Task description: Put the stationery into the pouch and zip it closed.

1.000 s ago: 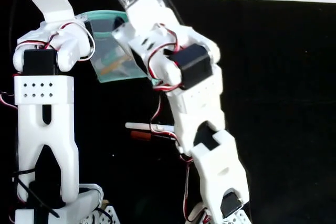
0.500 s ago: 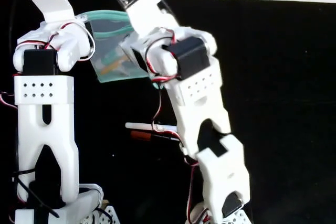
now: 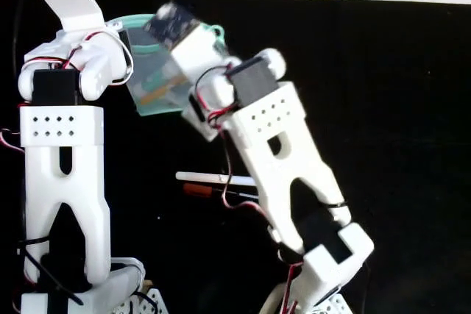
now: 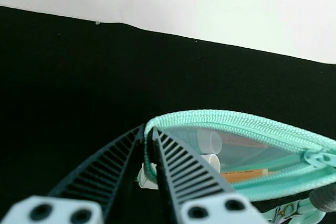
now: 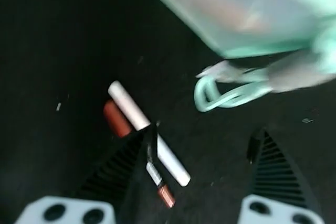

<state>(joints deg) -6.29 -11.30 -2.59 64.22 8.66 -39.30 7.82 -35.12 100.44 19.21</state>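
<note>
Pouch [image 4: 247,145] is held up over the far side of the table [image 3: 383,108] with its mouth open. The left gripper [image 4: 149,135] pinches the rim at one end of the zip, its two fingers pressed together on the fabric. Through the mesh, some white tubes and an orange pencil lie inside. The zip pull [image 4: 320,158] is at the opposite end of the mouth, so the zip is not yet run.

A white pen [image 3: 202,176] and a red pen [image 3: 199,190] lie side by side and touching, on the table nearer the arms' bases and well apart from the pouch. The right gripper [image 5: 205,135] hangs above them with its fingers spread and nothing between them. One finger is over the white pen and the other is off to the side.

The step in hand looks like fetching one of these pens. To do it well, the right gripper should be centred over one pen only. Its fingers should stand across the barrel, not along it, and close near the middle so the pen does not tip. Because the pens touch, a finger coming down between them could roll one away. The white pen's outer side seems the easier side to approach. The left hold must stay firm to keep the mouth open.
</note>
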